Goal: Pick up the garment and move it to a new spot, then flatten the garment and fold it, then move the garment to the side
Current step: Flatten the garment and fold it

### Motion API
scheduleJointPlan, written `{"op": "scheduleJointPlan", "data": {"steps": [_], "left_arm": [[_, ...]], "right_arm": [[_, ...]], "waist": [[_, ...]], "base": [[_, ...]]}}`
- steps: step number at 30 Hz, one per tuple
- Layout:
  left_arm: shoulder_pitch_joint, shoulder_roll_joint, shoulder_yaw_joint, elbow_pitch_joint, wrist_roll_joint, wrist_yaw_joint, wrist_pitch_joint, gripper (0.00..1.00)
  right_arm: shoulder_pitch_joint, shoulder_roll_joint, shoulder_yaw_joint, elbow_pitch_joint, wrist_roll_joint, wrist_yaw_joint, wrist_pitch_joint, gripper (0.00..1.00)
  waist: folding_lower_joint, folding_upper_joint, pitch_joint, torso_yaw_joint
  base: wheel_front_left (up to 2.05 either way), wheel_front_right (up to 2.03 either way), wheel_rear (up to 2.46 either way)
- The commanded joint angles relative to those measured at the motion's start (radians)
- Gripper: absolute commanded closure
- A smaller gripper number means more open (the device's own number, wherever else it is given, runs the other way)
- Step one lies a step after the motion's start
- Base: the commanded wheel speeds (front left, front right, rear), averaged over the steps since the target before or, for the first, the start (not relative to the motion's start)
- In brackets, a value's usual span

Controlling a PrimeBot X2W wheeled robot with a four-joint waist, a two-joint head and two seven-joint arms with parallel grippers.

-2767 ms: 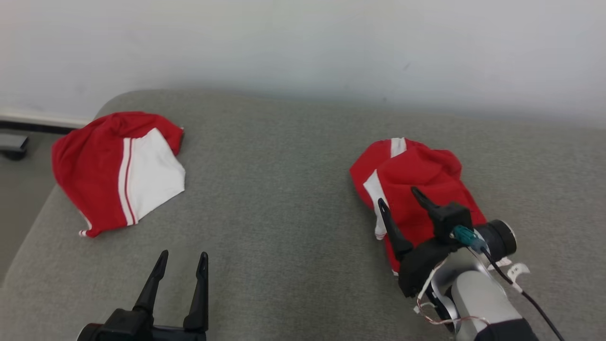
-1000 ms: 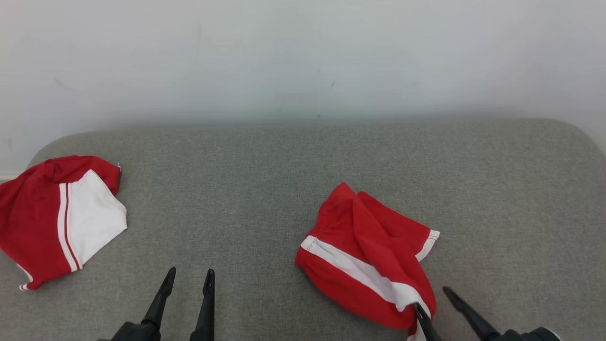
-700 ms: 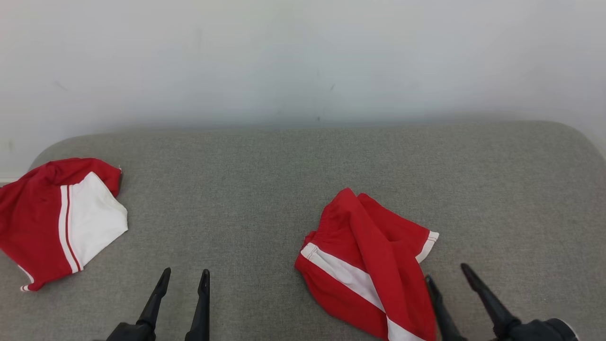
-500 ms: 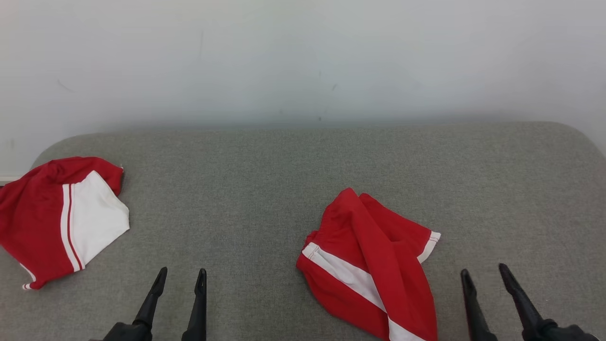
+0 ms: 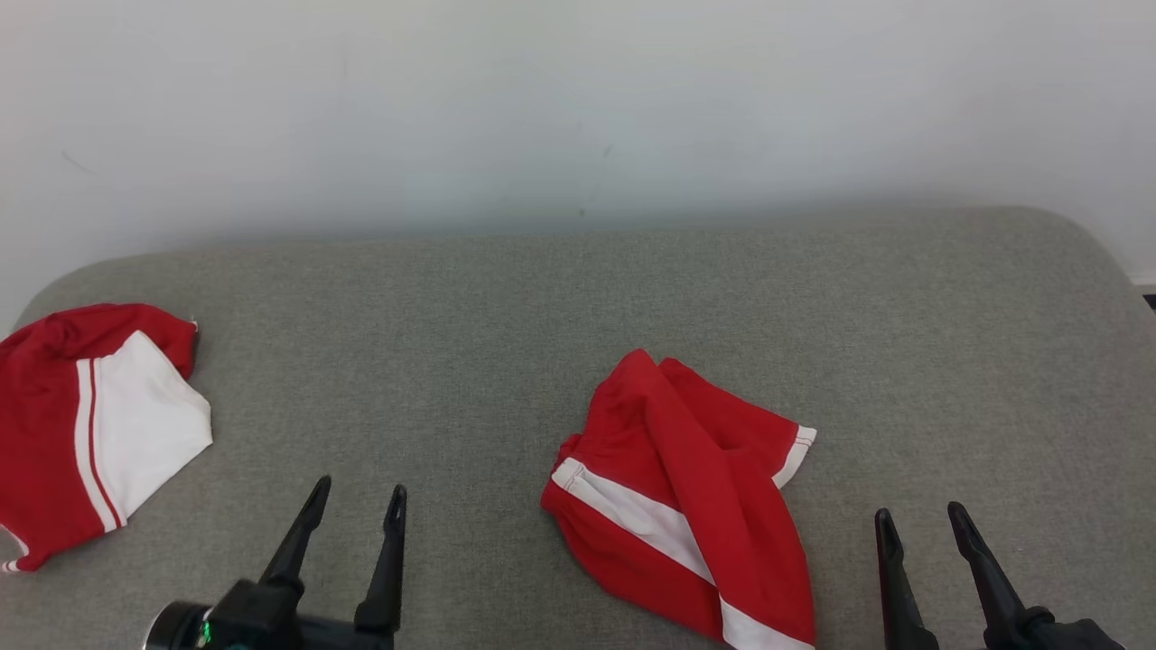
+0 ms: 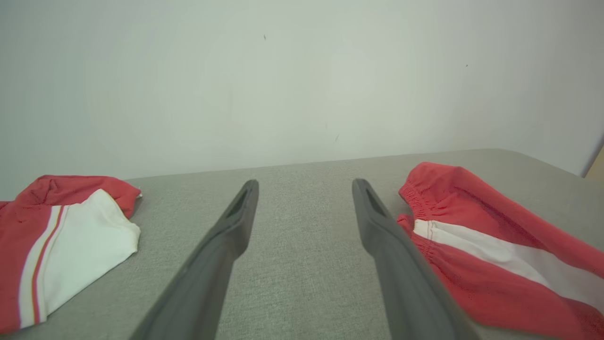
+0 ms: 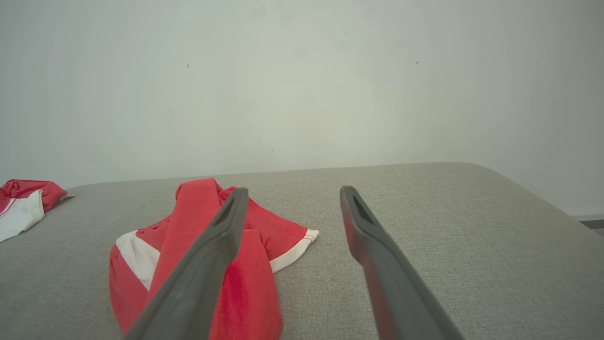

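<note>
Toward five o'clock on the grey pad (image 5: 506, 343), the garment (image 5: 686, 506) lies crumpled and unheld. The right gripper (image 5: 919, 513) stands at its three o'clock, fingers spread and empty; the left gripper (image 5: 358, 489) at its nine o'clock, likewise spread. Risks: pinching overlapped layers would leave folds trapped when flattening; the similar second garment (image 5: 81, 433), far at nine o'clock, could be taken by mistake

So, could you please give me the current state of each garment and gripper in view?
Middle garment: crumpled, lying loose on the grey surface, not flattened or folded.
Left garment: bunched at the surface's left edge, touched by neither gripper.
Left gripper: open, empty, clear of both garments.
Right gripper: open, empty, right of the middle garment, not touching it.
</note>
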Motion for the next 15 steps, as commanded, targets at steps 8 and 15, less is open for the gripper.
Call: {"op": "scheduleJointPlan", "data": {"steps": [8,15], "left_arm": [[-0.247,0.096,-0.183,0.049,-0.091,0.001,0.066,0.0],[-0.381,0.163,-0.334,0.136,-0.217,0.001,0.238,0.0]], "right_arm": [[-0.053,0.005,0.033,0.006,-0.014,-0.002,-0.004,0.0],[-0.07,0.011,0.033,0.017,-0.025,-0.002,-0.003,0.0]], "waist": [[0.0,0.0,0.056,-0.069],[0.0,0.0,0.096,-0.135]], "base": [[0.0,0.0,0.0],[0.0,0.0,0.0]]}}
